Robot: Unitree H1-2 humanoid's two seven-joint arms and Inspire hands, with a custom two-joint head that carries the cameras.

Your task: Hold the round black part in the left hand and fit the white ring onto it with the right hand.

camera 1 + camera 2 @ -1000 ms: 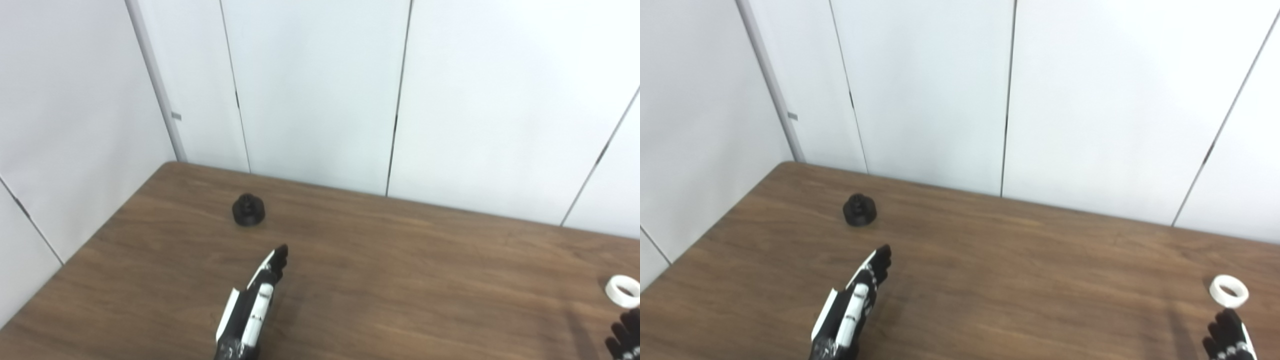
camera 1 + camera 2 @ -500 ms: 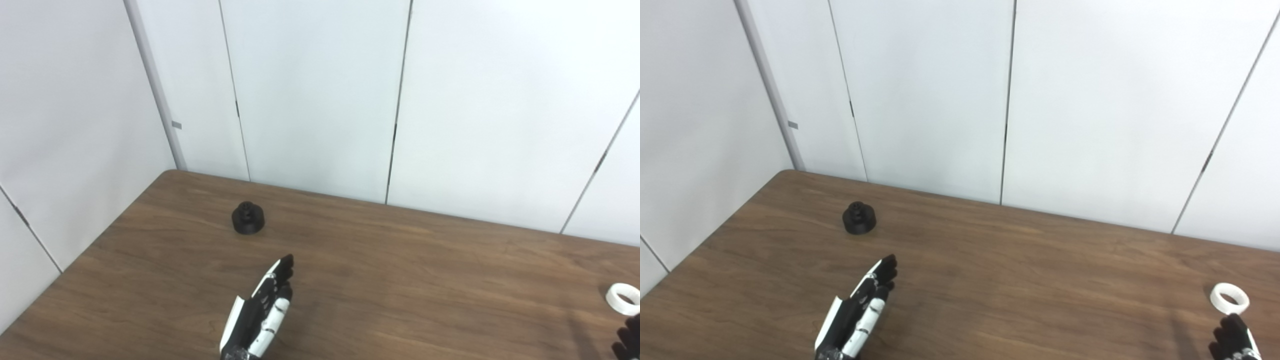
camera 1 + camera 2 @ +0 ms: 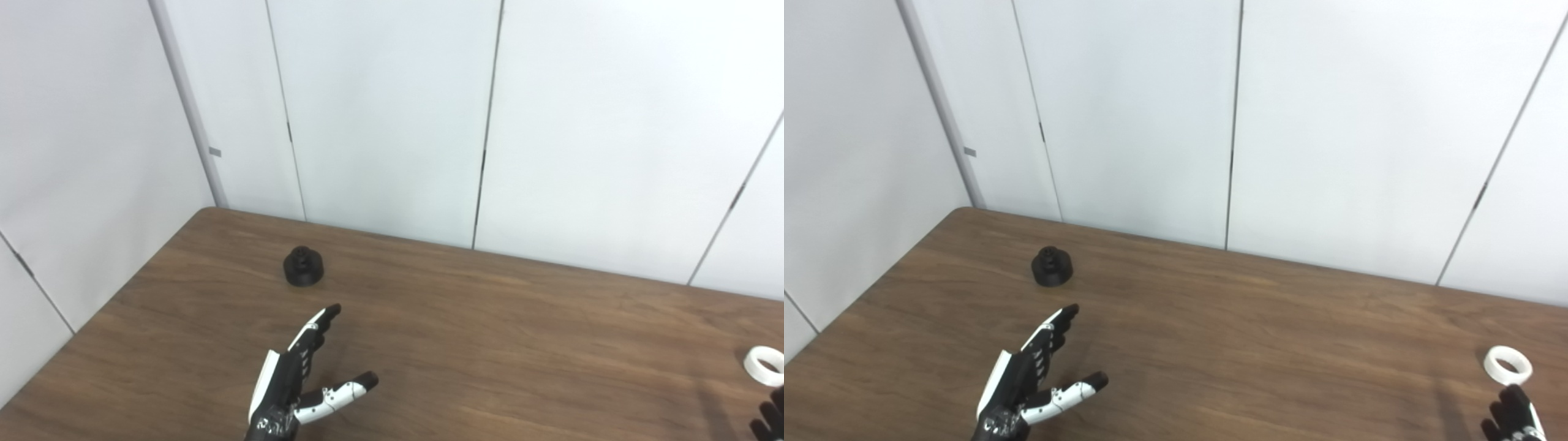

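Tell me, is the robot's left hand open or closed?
Open. The left hand holds nothing; its thumb sticks out sideways from the fingers, short of the black part.

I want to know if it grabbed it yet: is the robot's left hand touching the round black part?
Apart. The left eye view shows bare brown wooden table between the open left hand and the round black part.

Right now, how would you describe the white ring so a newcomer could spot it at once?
On the brown wooden table, look to the near right corner. The white ring lies flat there, just beyond the right hand. It is the only white, hollow object; the round black part sits far left.
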